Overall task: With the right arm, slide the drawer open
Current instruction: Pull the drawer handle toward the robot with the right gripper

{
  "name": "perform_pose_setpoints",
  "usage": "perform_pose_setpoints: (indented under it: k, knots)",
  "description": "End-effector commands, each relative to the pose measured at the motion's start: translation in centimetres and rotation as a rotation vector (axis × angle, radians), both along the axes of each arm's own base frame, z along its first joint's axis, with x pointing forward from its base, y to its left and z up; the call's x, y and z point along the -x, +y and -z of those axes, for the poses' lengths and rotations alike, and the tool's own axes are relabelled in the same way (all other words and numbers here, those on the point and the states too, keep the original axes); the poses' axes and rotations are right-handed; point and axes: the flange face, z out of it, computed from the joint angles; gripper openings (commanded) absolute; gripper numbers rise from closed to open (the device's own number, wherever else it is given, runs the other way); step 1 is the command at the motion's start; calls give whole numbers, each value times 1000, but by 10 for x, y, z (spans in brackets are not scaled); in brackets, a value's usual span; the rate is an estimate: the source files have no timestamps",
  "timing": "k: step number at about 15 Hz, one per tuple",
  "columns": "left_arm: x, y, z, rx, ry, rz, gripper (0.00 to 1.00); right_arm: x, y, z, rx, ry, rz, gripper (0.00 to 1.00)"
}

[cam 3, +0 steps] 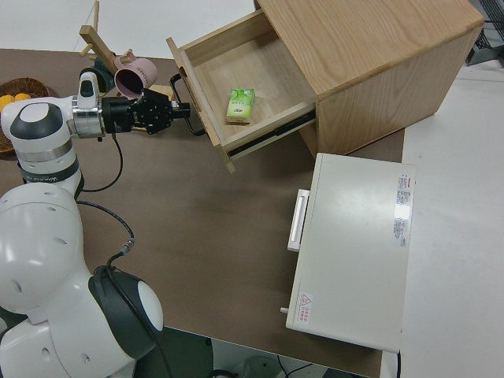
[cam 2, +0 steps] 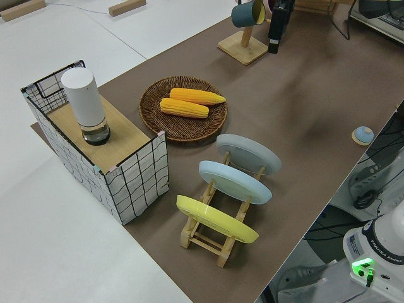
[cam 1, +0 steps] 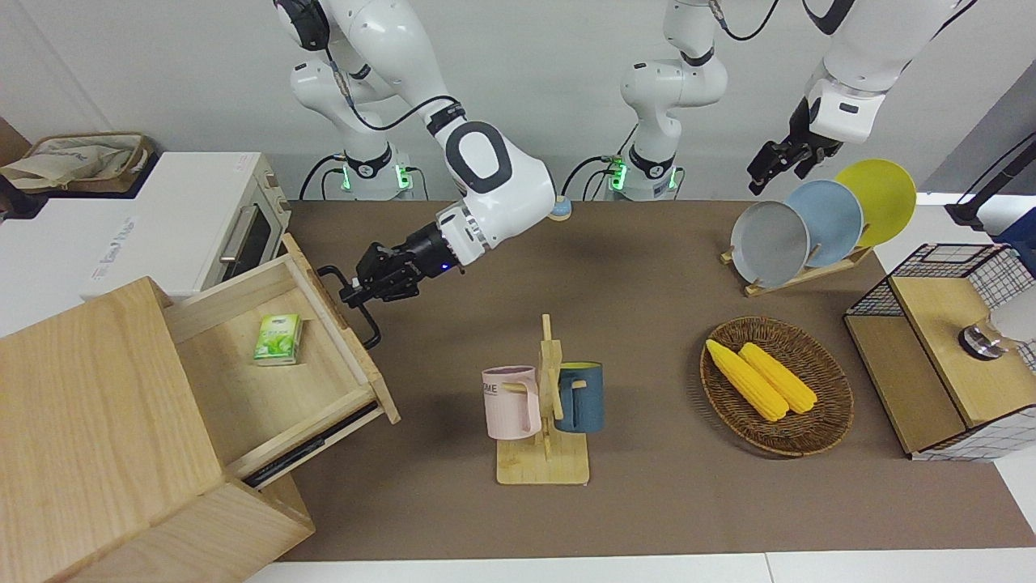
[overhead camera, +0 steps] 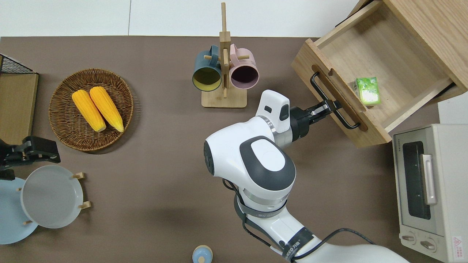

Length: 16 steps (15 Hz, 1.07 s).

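The light-wood drawer (cam 1: 303, 389) (overhead camera: 395, 54) (cam 3: 252, 75) stands pulled far out of the big light-wood box (cam 1: 89, 421) (overhead camera: 435, 25) at the right arm's end of the table. My right gripper (cam 1: 354, 291) (overhead camera: 329, 107) (cam 3: 179, 108) is shut on the drawer's black bar handle (cam 1: 360, 314) (overhead camera: 317, 86). A small green carton (cam 1: 278, 339) (overhead camera: 368, 91) (cam 3: 240, 105) lies inside the drawer. My left arm is parked, its gripper (cam 1: 765, 172) (overhead camera: 51, 157) up in the air.
A white toaster oven (cam 1: 243, 227) (overhead camera: 427, 190) (cam 3: 354, 252) stands beside the box, nearer to the robots. A mug rack with a pink and a blue mug (cam 1: 544, 405) (overhead camera: 223, 73) is mid-table. A basket with corn (cam 1: 777, 385), a plate rack (cam 1: 817, 227) and a wire-mesh box (cam 1: 947, 348) are at the left arm's end.
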Motion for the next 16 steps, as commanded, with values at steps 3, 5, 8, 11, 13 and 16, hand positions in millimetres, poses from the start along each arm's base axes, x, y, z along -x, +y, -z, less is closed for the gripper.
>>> perform_pose_setpoints:
  k: [3,5,8,11,13,16]
  knots:
    - [3,0,-4,5,-7,9,993,15,18,-24,-61,-32,48,0]
    - [3,0,-4,5,-7,9,993,18,21,-27,-85,-24,62,0]
    - [3,0,-4,5,-7,9,993,25,29,-29,-85,-19,60,0]
    - [3,0,-4,5,-7,9,993,32,38,-30,-81,-12,56,0]
    - [3,0,-4,5,-7,9,993,32,37,-31,-79,-12,60,120]
    - [3,0,-4,5,-7,9,993,30,35,-32,-72,-22,57,729]
